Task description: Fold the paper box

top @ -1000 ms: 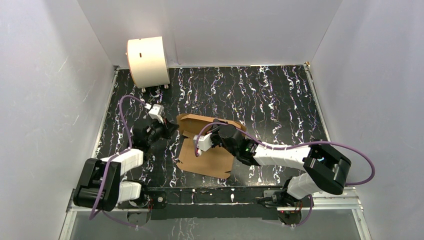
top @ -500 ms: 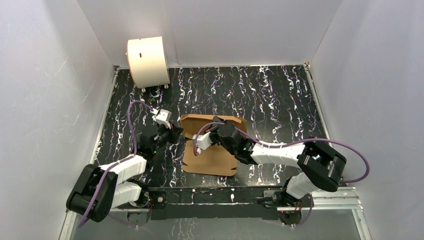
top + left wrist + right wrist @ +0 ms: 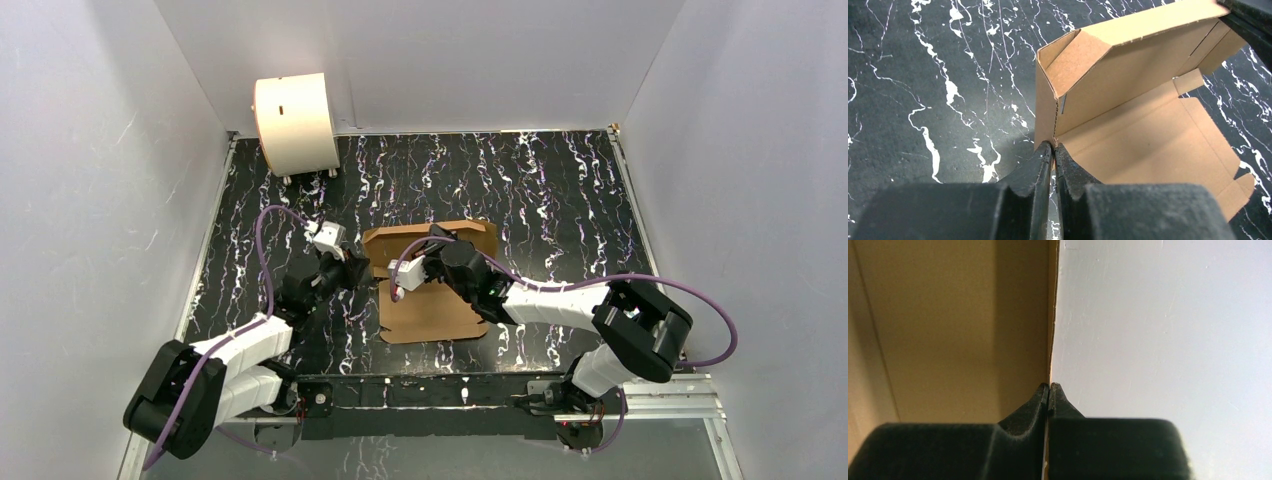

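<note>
The brown paper box (image 3: 435,318) lies open on the black marbled table, its back panel raised. In the left wrist view the paper box (image 3: 1128,135) shows a standing left side wall with a folded corner flap. My left gripper (image 3: 1053,146) is shut on the near end of that wall, and from above this left gripper (image 3: 372,272) sits at the box's left edge. My right gripper (image 3: 440,238) reaches over the box from the right. In the right wrist view, the right gripper (image 3: 1049,386) is shut on the thin edge of a cardboard panel (image 3: 948,330).
A cream-white cylindrical drum (image 3: 295,122) stands at the back left corner. White walls (image 3: 110,200) close in the table on three sides. A metal rail (image 3: 450,392) with both arm bases runs along the near edge.
The left arm has reached right to the box's left side. The box has shifted right and turned square to the table, with its back panel standing higher.
</note>
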`<state>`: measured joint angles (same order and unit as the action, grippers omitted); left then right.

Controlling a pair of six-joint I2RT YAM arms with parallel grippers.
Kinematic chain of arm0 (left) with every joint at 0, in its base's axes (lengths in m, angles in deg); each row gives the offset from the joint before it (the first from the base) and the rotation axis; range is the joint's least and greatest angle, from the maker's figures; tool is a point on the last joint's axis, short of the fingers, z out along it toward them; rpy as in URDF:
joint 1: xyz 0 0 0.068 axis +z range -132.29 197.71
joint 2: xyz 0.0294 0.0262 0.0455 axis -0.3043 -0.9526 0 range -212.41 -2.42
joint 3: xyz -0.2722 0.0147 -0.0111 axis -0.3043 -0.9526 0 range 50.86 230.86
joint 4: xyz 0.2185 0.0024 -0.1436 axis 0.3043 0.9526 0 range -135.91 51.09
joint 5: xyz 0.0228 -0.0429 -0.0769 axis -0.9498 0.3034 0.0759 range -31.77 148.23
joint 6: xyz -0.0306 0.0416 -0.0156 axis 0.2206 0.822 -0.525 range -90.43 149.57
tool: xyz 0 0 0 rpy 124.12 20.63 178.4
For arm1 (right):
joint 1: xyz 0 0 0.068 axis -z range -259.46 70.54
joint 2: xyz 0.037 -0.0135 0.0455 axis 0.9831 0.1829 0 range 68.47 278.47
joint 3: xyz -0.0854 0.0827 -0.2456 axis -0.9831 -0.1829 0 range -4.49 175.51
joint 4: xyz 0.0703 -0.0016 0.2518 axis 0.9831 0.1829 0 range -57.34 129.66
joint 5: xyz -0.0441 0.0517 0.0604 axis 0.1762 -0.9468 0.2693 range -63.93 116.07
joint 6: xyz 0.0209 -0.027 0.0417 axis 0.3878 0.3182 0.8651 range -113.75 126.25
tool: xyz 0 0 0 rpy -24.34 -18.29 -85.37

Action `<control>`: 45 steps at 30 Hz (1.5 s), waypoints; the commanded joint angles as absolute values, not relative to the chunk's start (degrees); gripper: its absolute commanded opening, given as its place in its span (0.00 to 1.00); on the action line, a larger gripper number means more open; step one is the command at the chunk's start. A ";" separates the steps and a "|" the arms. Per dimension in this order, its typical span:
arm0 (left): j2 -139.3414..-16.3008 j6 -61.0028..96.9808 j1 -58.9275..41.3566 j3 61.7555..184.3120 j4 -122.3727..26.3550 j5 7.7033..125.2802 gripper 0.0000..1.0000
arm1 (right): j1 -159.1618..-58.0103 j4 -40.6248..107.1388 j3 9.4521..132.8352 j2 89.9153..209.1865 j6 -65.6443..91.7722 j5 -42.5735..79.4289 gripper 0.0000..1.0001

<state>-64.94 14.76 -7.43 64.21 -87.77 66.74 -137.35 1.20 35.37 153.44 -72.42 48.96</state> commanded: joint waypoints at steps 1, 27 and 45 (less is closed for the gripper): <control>-63.93 12.89 -8.48 63.70 -89.17 60.12 0.12 | -137.49 -0.97 34.81 151.64 -71.89 45.98 0.00; -67.82 24.97 -0.66 72.99 -84.72 77.04 0.12 | -137.55 2.07 35.09 153.08 -71.15 47.27 0.00; -66.88 20.27 -5.47 80.15 -75.34 69.52 0.00 | -134.92 -7.14 35.72 157.31 -74.65 46.69 0.00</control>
